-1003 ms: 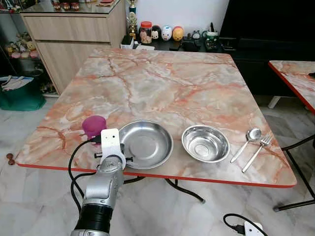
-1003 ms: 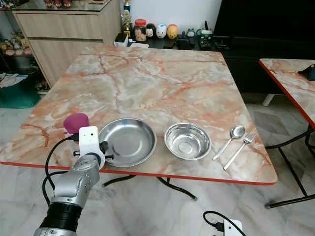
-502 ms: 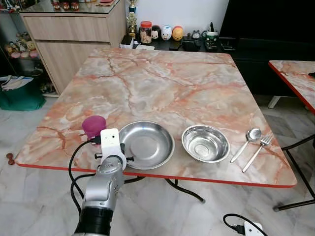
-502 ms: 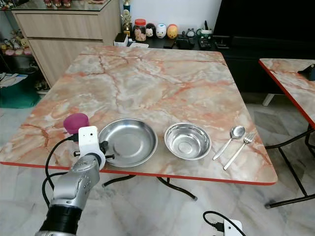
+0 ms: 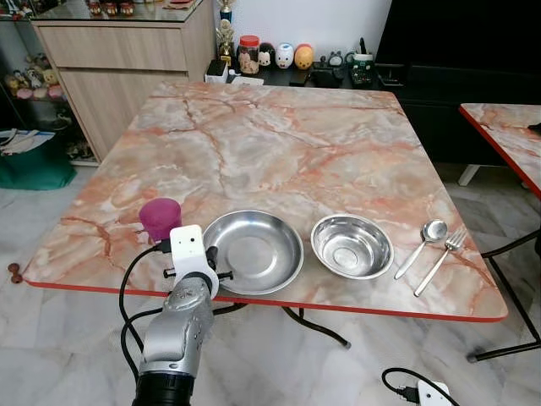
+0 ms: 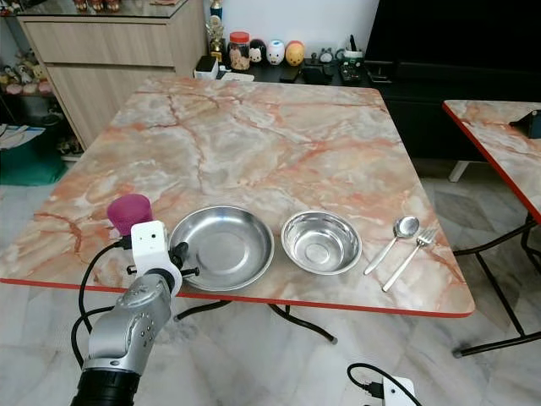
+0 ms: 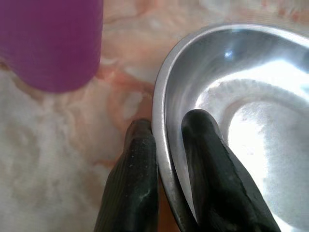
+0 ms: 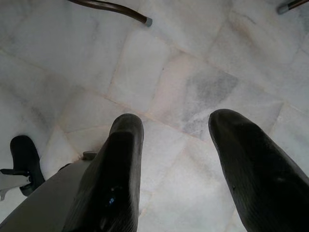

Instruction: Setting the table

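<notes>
Plate [image 5: 253, 251] rim pinched by left end effector [image 7: 166, 140], slid slightly right toward bowl [image 5: 352, 246] since earlier.

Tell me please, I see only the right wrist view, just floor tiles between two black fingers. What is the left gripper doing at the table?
Observer: The left gripper is shut on the rim of the steel plate, one finger inside the rim and one outside.
Operator: Is something standing close to that plate?
Observer: Yes, a purple cup stands on the marble table just beside the plate, on the robot's left, not touching it.
Operator: And what is on the other side?
Observer: A steel bowl sits to the right of the plate, then a spoon and a fork lying side by side.
</notes>
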Controlling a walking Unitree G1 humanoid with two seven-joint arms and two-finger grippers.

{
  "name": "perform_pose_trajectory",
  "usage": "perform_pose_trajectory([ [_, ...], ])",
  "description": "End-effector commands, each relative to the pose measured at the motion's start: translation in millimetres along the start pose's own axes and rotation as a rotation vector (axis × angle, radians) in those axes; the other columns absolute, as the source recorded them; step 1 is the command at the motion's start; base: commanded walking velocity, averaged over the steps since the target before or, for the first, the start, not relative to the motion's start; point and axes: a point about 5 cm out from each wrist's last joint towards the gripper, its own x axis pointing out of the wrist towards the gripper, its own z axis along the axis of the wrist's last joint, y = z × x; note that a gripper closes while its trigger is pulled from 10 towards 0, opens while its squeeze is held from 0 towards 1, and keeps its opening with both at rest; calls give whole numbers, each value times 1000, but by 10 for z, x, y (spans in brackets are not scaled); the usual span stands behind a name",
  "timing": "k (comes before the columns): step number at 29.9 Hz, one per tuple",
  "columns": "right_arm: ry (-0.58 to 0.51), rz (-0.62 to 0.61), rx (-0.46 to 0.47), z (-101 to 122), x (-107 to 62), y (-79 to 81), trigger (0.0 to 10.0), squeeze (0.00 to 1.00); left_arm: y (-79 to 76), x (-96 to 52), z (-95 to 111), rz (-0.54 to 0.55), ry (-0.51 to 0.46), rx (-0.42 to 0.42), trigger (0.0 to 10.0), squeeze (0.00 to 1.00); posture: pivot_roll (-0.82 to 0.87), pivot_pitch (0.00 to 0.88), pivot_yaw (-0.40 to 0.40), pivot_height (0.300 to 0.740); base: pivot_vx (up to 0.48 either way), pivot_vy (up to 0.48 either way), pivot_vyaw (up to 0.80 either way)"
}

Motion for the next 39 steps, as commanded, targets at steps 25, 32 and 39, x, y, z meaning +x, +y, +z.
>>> perform_pose_trajectory([
  [25, 0, -11, -7, 18, -3, -50, 10000, 0, -70, -5, 186, 32, -80, 299, 10000, 0, 143, 0, -78, 740, 0, 0, 0],
  [32, 0, -12, -5, 16, -3, -46, 10000, 0, -124, -31, 211, -3, -105, 296, 0, 0, 144, 0, -78, 740, 0, 0, 0],
  [39, 1, -11, -5, 14, -3, -44, 10000, 0, -155, -54, 316, -18, -159, 272, 0, 0, 147, 0, -79, 740, 0, 0, 0],
])
